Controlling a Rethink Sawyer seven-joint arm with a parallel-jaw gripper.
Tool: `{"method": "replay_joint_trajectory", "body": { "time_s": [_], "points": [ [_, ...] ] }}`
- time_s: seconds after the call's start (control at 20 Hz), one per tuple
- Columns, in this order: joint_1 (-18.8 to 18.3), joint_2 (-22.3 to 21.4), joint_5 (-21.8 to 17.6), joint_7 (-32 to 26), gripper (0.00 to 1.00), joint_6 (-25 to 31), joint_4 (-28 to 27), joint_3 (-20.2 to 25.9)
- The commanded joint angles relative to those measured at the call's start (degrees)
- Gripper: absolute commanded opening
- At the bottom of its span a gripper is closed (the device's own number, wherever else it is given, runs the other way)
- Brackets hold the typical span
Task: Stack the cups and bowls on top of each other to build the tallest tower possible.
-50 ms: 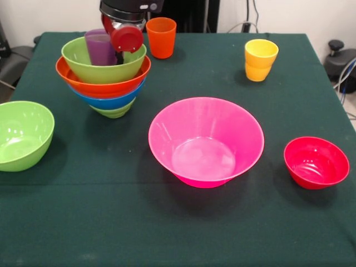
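Observation:
The tower [103, 83] stands at the back left: a small lime green bowl at the bottom, then a blue bowl [109, 102], an orange bowl [100, 86] and a lime green bowl [103, 68] nested on top. A purple cup [100, 49] sits upright inside the top bowl. My gripper [123, 43], black with a red round part, hangs over the top bowl's right side, close beside the purple cup. Whether it holds anything is hidden. An orange cup [161, 37] stands just right of the tower, and a yellow cup [260, 60] at the back right.
A large pink bowl [206, 142] sits mid-table. The small red bowl [316, 162] lies to its right, near the table's right edge. Another lime green bowl [22, 135] rests at the left edge. A dark green cloth [111, 211] covers the table.

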Motion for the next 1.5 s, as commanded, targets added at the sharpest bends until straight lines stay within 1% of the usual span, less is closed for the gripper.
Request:
{"method": "replay_joint_trajectory", "body": {
  "time_s": [0.05, 0.2, 1.15, 1.5],
  "points": [
    [-0.4, -1.1, -1.3, 0.4, 1.0, 1.6, 2.8, 7.2],
    [-0.7, -2.0, -1.3, 0.3, 1.0, 1.8, 3.7, 7.4],
    [-0.4, -1.8, -1.3, 0.7, 1.0, 1.2, 4.0, 7.2],
    [-1.1, -1.6, -1.5, 0.2, 1.0, 0.9, 4.0, 7.6]
  ]
}}
